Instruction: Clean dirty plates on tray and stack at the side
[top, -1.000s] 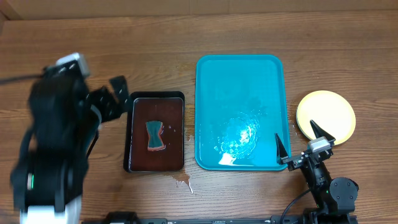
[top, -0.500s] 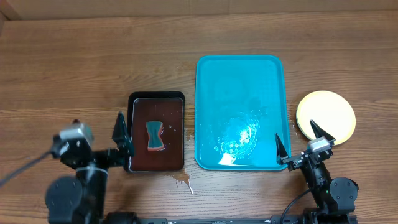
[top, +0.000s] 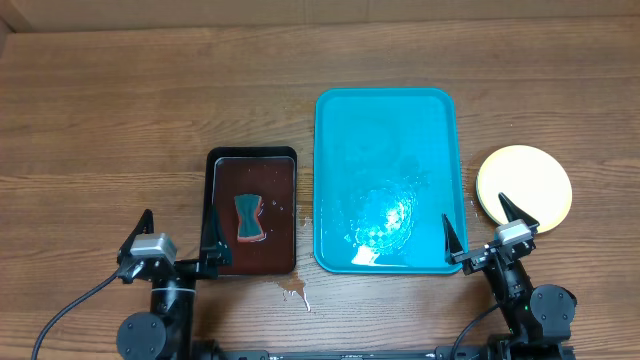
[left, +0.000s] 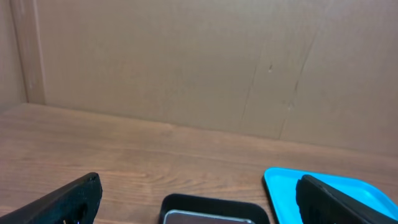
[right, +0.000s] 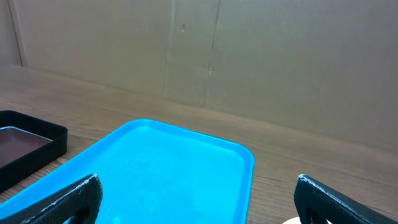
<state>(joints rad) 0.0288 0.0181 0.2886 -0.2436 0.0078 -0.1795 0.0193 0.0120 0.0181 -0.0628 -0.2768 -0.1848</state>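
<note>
Across the brown wood-grain desk (top: 100, 120), backed by a plain tan board wall (left: 186, 62), few things are laid out. One turquoise tray (top: 385, 110) is set near the middle, its floor wet and glaring. One smaller dark tray (top: 252, 153) lies just left of it, and one sponge (top: 248, 218) is held in it. Of the plates (top: 524, 185), one pale yellow round is seen on the desk right of the turquoise tray, apart from it; whether others lie beneath cannot be told. One small spill (top: 293, 290) is seen by the dark tray's near corner. At the near edge the left end effector (top: 180, 228) and the right end effector (top: 475, 212) are held with fingers spread wide, nothing gripped.
</note>
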